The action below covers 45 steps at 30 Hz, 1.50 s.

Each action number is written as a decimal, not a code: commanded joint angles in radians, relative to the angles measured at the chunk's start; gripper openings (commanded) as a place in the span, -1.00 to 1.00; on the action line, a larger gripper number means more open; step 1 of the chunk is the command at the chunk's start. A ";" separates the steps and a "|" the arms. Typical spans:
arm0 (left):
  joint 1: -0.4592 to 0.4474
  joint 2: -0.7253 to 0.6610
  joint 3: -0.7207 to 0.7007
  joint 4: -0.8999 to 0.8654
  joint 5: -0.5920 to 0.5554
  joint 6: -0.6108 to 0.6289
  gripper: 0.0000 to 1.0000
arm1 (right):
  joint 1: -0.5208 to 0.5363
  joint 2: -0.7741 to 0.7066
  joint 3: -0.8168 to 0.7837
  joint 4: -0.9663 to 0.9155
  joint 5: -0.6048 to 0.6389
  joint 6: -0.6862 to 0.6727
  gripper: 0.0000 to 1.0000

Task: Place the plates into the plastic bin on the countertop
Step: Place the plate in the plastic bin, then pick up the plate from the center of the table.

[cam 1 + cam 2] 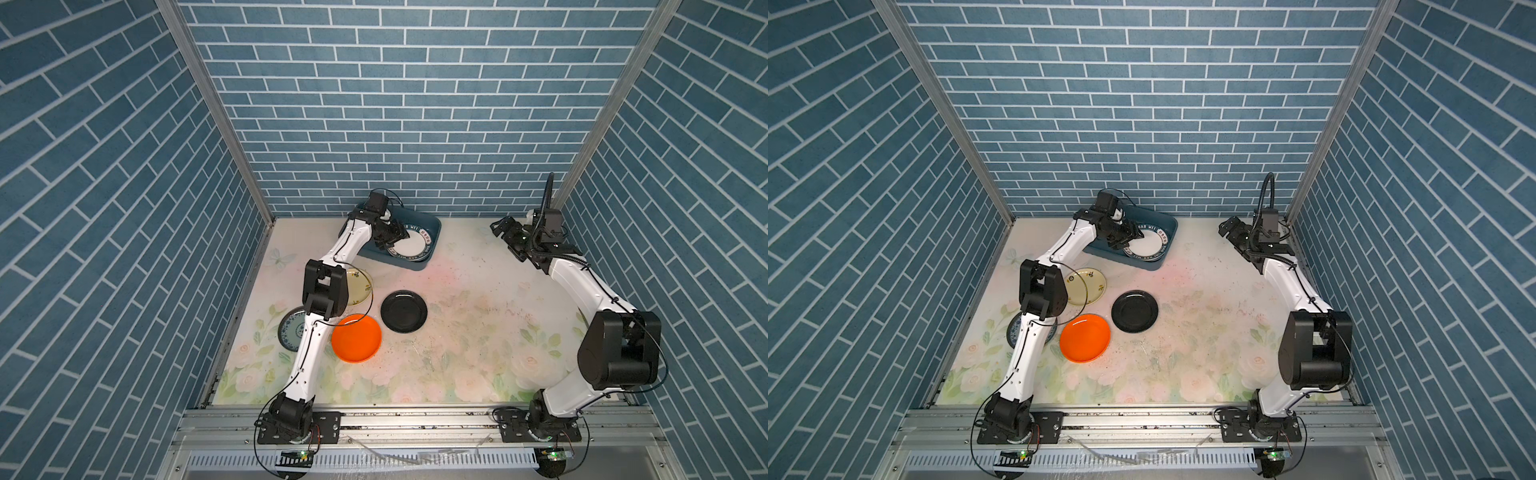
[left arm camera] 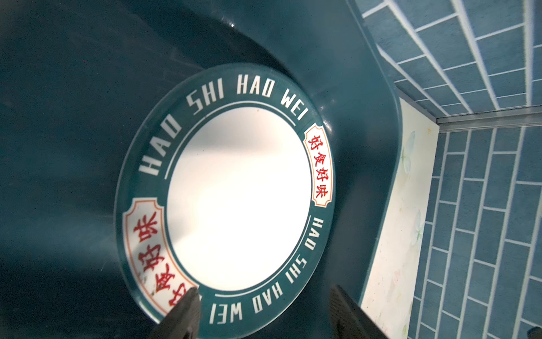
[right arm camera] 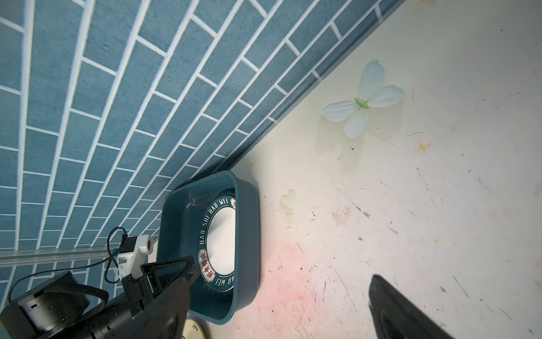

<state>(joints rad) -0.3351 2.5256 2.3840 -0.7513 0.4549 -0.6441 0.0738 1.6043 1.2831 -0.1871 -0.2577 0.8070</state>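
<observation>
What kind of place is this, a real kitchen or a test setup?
Probably a mock kitchen test cell: brick-printed walls on aluminium frames, a flower-printed countertop, and two robot arms bolted to a front rail.

Blue brick-pattern walls enclosed left, far and right sides. Aluminium posts ran up both far corners. Aluminium rail spanned the near edge, slotted duct nearer still.

Blue brick-pattern walls three sides; aluminium corner posts.
</observation>
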 commanded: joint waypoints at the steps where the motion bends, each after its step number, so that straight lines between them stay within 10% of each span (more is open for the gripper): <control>1: 0.002 -0.129 -0.092 0.072 -0.008 0.040 0.45 | 0.003 -0.044 -0.011 -0.011 -0.007 0.002 0.90; 22: 0.042 -0.910 -1.209 0.585 -0.081 -0.285 0.46 | 0.159 -0.005 0.018 -0.092 -0.265 -0.224 0.89; 31: -0.047 -1.184 -1.493 0.436 -0.199 -0.337 0.45 | 0.264 0.044 0.006 -0.129 -0.309 -0.272 0.87; 45: -0.120 -1.014 -1.546 0.661 -0.083 -0.302 0.36 | 0.394 0.126 -0.055 -0.058 -0.215 -0.149 0.86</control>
<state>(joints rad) -0.4519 1.4590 0.7967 -0.1455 0.3172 -0.9977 0.4515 1.7004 1.2522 -0.2775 -0.5190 0.5987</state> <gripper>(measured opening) 0.686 0.929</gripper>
